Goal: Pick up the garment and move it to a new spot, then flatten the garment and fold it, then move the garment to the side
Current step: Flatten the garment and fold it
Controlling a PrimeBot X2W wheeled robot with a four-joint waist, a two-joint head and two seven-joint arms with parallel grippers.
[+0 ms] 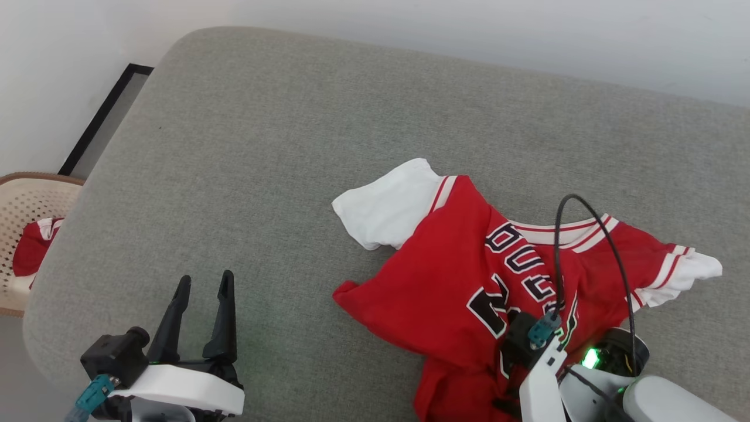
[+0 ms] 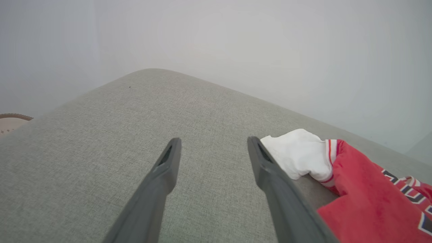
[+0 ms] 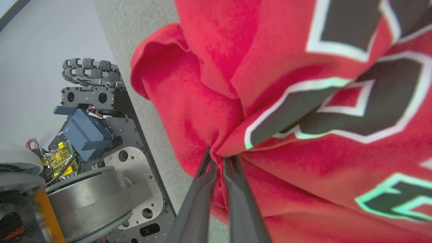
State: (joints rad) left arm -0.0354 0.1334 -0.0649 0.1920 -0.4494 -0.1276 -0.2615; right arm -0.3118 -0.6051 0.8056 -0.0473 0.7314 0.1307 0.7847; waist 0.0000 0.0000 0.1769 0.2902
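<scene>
The garment [image 1: 463, 281] is a red jersey with white sleeves and black white-edged print, lying crumpled on the right half of the grey cushion [image 1: 263, 176]. In the right wrist view my right gripper [image 3: 219, 158] is shut, its two fingers pinching a bunched fold of the garment [image 3: 209, 111] beside the printed number. From the head, that wrist [image 1: 536, 346] sits over the shirt's near part, fingertips hidden. My left gripper [image 1: 202, 284] stands open at the lower left, nothing between its fingers [image 2: 168, 162]. One white sleeve [image 2: 298, 155] lies just right of it.
A beige perforated basket [image 1: 23, 205] with a small red-white cloth [image 1: 32, 246] stands off the cushion's left edge. A pale wall runs behind. The robot's wheeled base [image 3: 91, 135] shows below the cushion's near edge. Bare cushion stretches left and beyond the shirt.
</scene>
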